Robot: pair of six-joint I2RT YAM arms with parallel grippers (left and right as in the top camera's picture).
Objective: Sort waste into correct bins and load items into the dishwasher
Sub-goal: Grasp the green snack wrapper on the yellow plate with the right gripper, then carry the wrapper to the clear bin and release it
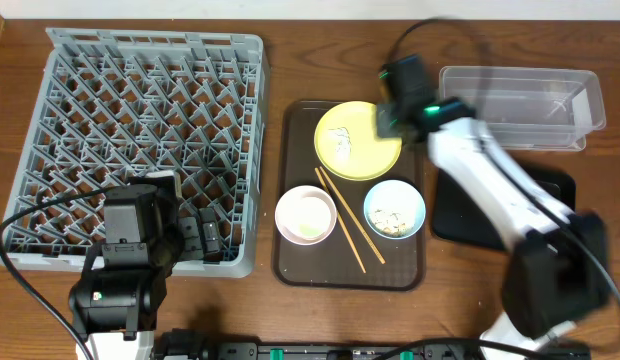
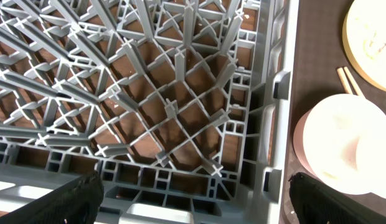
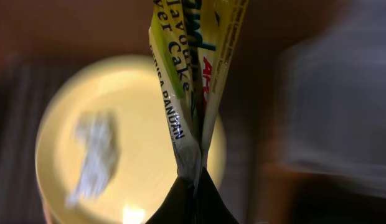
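Note:
My right gripper (image 3: pixel 194 186) is shut on the green-yellow wrapper (image 3: pixel 190 81) and holds it above the right edge of the yellow plate (image 1: pixel 356 140); in the overhead view the gripper (image 1: pixel 392 112) hides the wrapper. The crumpled white tissue (image 1: pixel 340 139) lies on the plate and shows blurred in the right wrist view (image 3: pixel 93 158). The white bowl (image 1: pixel 306 215), the light-blue bowl (image 1: pixel 394 208) with beige crumbs and the two chopsticks (image 1: pixel 348 218) sit on the brown tray. My left gripper (image 2: pixel 193 211) is open over the front right corner of the grey dish rack (image 1: pixel 140 130).
The clear plastic tub (image 1: pixel 518 105) stands at the back right. The black tray (image 1: pixel 560 190) lies under my right arm. The brown serving tray (image 1: pixel 290 260) sits in the middle, its edge next to the rack. The white bowl also shows in the left wrist view (image 2: pixel 342 143).

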